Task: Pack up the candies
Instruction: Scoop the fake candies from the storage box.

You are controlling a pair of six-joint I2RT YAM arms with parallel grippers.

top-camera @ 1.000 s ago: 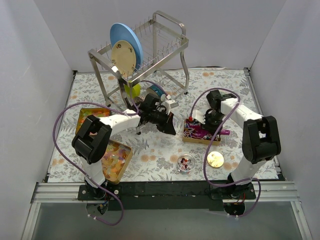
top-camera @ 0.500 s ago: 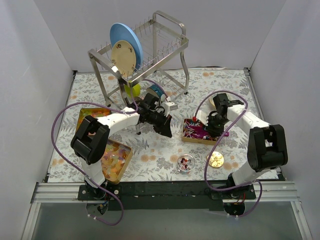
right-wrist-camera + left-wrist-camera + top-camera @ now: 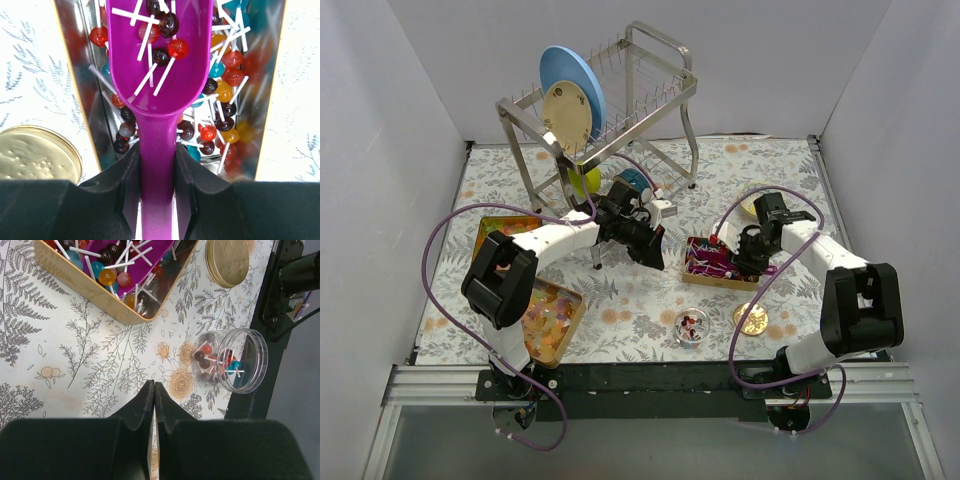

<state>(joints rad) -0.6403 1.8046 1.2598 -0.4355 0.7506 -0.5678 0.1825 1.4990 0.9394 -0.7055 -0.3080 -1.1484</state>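
The candies in reach are round lollipops [image 3: 227,95] on white sticks, in red, yellow, blue and dark colours. They fill a gold-walled tray [image 3: 720,281], which also shows in the left wrist view [image 3: 90,287]. My right gripper [image 3: 156,155] is shut on the handle of the purple scoop [image 3: 160,60]. The scoop's bowl lies over the tray with a few lollipops [image 3: 169,24] in it. A clear jar [image 3: 690,326] holds a few lollipops [image 3: 212,357]. My left gripper [image 3: 154,385] is shut and empty, above the cloth left of the tray [image 3: 653,256].
The round gold lid [image 3: 751,319] lies right of the jar. Two gold trays at the left hold yellow-orange gummies [image 3: 552,318] and tiny bits [image 3: 500,232]. A metal dish rack [image 3: 620,110] with two plates stands at the back. Purple cables loop around both arms.
My right arm has swung its elbow out to the right and the gripper has stayed over the right end of the lollipop tray. The left gripper has shifted slightly.
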